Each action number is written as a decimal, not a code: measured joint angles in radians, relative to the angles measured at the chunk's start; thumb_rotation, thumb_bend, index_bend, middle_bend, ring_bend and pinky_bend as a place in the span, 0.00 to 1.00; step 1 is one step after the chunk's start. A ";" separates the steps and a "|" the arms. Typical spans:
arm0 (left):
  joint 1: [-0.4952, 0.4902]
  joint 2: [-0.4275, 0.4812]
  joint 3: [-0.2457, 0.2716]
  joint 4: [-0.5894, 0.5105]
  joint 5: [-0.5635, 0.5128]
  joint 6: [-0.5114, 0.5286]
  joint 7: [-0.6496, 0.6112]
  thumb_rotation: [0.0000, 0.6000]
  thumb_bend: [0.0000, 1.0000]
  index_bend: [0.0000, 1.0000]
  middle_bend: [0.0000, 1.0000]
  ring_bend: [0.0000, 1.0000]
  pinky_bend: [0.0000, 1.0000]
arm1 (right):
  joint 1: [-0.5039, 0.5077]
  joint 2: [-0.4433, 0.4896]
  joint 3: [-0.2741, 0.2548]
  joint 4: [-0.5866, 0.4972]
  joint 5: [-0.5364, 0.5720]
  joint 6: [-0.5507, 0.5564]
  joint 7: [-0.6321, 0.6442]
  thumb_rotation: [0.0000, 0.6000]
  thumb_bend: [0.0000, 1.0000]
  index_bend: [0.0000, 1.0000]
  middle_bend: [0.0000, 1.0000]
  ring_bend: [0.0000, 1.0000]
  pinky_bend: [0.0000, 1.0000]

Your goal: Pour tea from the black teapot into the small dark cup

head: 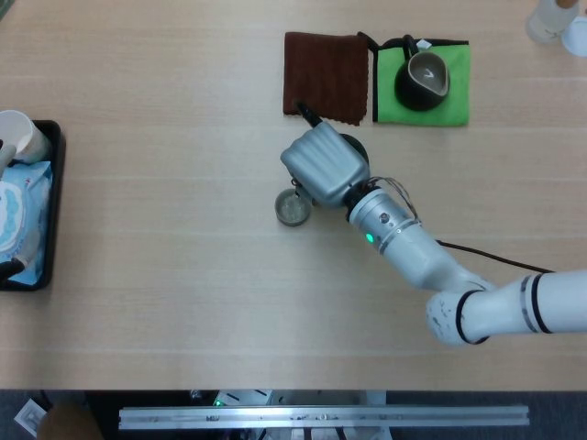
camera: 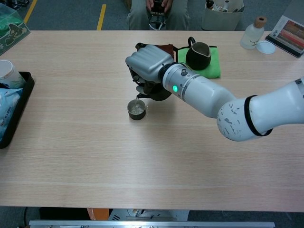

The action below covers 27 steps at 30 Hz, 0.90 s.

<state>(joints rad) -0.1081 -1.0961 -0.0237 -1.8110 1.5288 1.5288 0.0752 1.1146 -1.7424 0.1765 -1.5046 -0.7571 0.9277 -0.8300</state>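
Right hand (camera: 146, 63) tips black teapot (camera: 159, 92), tea entering small dark cup (camera: 137, 109).

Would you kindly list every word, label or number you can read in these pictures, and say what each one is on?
No text can be read with confidence.
Green bag, far left corner: dark print, too blurred to read.
Colourful booklet, far right edge: print too small to read.
Metal rail below the table: tiny marking, illegible.
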 measured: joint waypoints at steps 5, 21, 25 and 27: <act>0.002 -0.001 -0.001 0.001 -0.001 -0.003 0.000 1.00 0.30 0.07 0.09 0.02 0.10 | -0.006 -0.004 -0.003 -0.001 -0.014 0.011 0.022 1.00 0.33 1.00 0.96 0.94 0.00; 0.004 0.000 -0.002 -0.006 0.011 -0.011 0.002 1.00 0.30 0.07 0.09 0.02 0.10 | -0.112 -0.042 -0.024 0.014 -0.145 0.097 0.210 1.00 0.33 1.00 0.96 0.94 0.00; 0.004 0.000 -0.003 -0.012 0.014 -0.014 0.007 1.00 0.30 0.07 0.09 0.02 0.10 | -0.147 -0.054 -0.025 0.029 -0.189 0.124 0.269 1.00 0.33 1.00 0.96 0.94 0.00; 0.004 0.000 -0.003 -0.014 0.015 -0.015 0.009 1.00 0.30 0.07 0.09 0.02 0.10 | -0.165 -0.061 -0.025 0.037 -0.210 0.137 0.302 1.00 0.33 1.00 0.96 0.94 0.00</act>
<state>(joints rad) -0.1045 -1.0965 -0.0271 -1.8246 1.5434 1.5141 0.0842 0.9494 -1.8035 0.1518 -1.4673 -0.9675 1.0652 -0.5284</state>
